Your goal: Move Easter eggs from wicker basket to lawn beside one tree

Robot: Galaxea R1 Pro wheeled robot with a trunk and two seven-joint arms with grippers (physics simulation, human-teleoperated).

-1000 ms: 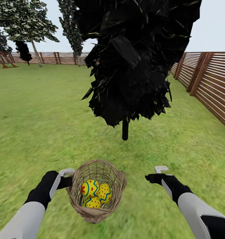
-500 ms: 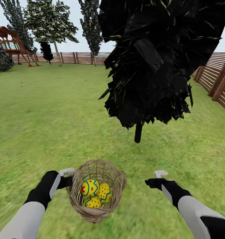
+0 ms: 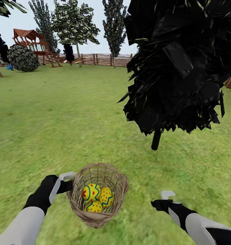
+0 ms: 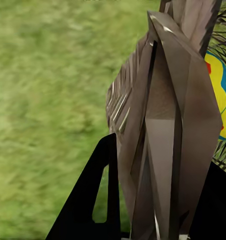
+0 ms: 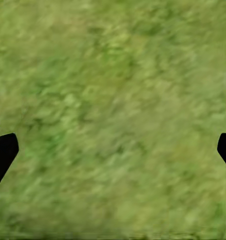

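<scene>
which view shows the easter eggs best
The head view: all three Easter eggs lie in plain sight inside the wicker basket, seen from above. The left wrist view catches just a yellow sliver of one egg behind the basket's rim. The right wrist view looks down on grass.

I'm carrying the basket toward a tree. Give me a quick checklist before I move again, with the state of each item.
1. Left gripper holding the wicker basket at its rim: ok; the left wrist view shows the woven wall clamped between the fingers.
2. All three Easter eggs inside the basket: ok.
3. Right gripper free: ok; the right wrist view shows its fingers spread wide over bare lawn.
4. Thick bare-trunk tree to set the eggs by: not ok; ahead to the right stands a dark leafy tree on a thin stem.
5. Path ahead over the lawn: ok on the left side.
6. Basket level: cannot tell; it looks slightly tipped.
</scene>
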